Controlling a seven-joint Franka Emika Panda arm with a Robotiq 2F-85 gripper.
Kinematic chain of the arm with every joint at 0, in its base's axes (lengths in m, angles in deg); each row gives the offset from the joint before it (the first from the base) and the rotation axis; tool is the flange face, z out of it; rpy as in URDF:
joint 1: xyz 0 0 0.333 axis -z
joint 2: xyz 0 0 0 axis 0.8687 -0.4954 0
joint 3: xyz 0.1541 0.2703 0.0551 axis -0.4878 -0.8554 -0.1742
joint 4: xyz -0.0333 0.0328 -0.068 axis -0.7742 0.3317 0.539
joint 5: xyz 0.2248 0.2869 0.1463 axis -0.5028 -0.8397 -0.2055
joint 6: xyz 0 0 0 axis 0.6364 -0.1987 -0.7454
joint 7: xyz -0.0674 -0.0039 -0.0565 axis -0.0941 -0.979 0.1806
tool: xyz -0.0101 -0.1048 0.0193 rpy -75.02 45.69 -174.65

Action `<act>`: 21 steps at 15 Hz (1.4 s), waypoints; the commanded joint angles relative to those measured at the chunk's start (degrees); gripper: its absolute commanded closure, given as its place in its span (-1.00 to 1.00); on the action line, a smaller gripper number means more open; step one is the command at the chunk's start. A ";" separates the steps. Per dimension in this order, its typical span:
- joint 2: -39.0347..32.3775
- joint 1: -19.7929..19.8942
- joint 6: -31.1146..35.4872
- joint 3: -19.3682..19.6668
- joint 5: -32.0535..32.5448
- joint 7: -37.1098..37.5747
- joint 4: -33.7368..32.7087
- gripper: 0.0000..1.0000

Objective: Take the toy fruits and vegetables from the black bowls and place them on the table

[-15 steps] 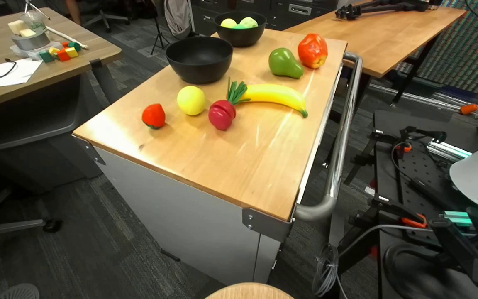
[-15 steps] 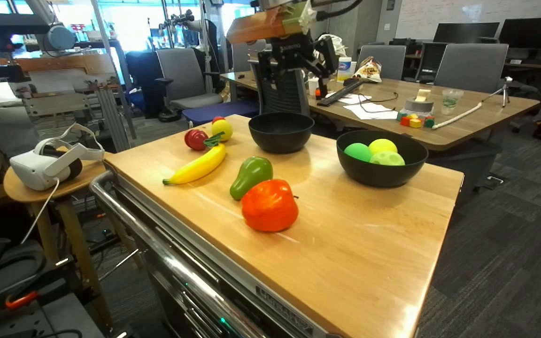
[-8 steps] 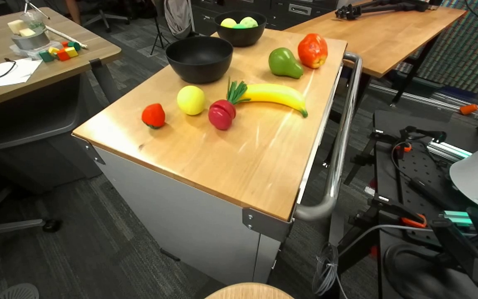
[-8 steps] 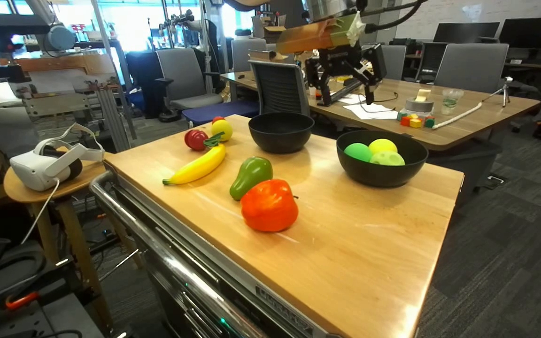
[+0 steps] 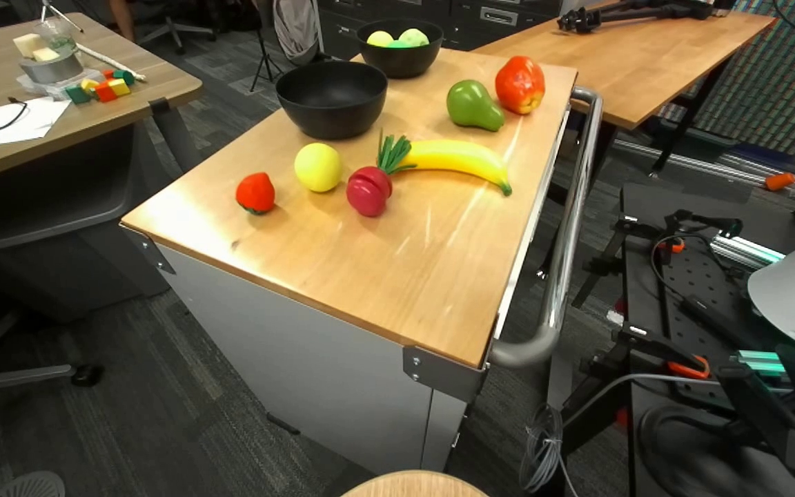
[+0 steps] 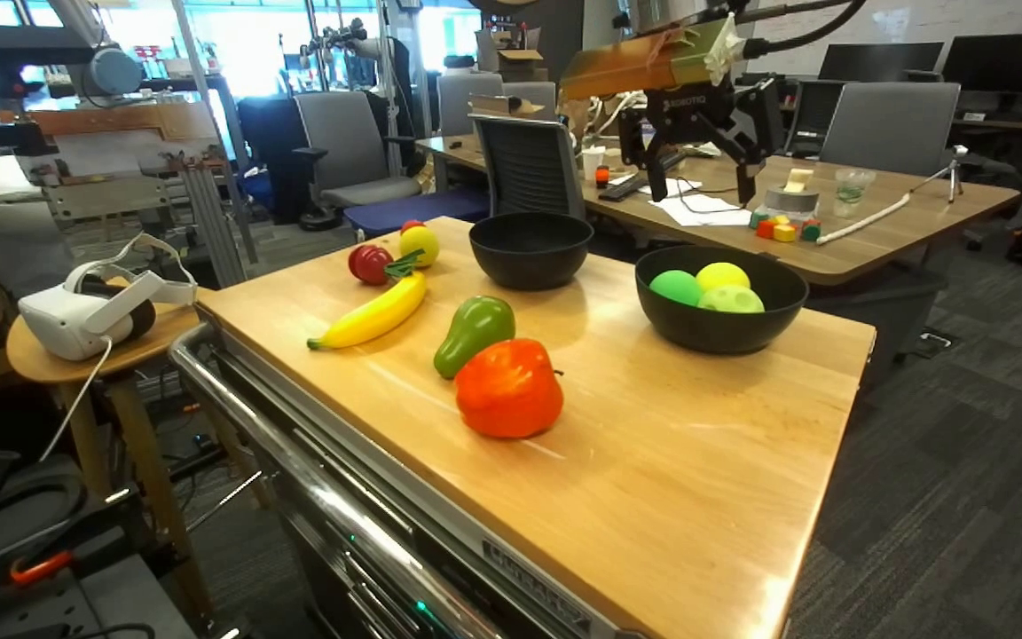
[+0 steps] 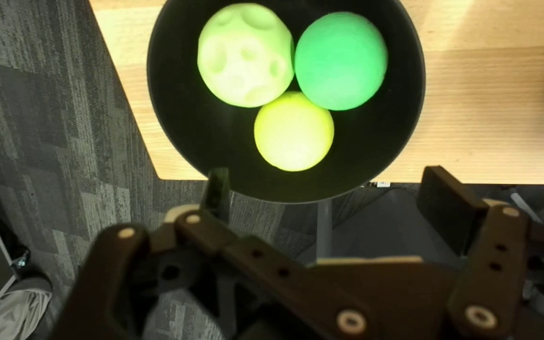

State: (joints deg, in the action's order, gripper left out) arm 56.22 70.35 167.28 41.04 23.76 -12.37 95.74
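Holding claw wide, nothing in it, you're hanging higher than black bowl; should be lining up over yellow ball in bowl, then lowering slowly.

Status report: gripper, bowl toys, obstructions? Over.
Gripper open, nothing held. Yellow ball, green ball, dimpled ball in black bowl. Crowded together; nothing visible covering them.

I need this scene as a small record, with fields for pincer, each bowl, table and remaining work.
pincer: open, holding nothing
filled bowl: dimpled pale-green ball, green ball, yellow ball
other bowl: upright, apart from filled bowl
table: small red toy, lone yellow ball, radish, banana, green pear-shaped toy, red-orange pepper
remaining work: emptying filled bowl onto table
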 commanded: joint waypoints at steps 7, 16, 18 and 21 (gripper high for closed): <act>-7.87 2.44 -6.98 -0.39 -1.37 -3.74 -6.88 -1.00; -13.65 3.20 -8.45 0.07 -0.59 -2.31 -13.79 -1.00; -14.50 3.25 -9.36 0.27 -0.62 -1.77 -14.89 -1.00; -15.47 3.75 -11.40 -0.14 -1.78 -1.30 -16.98 -1.00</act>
State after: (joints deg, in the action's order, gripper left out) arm 43.29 73.42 158.61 41.10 23.48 -14.18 83.40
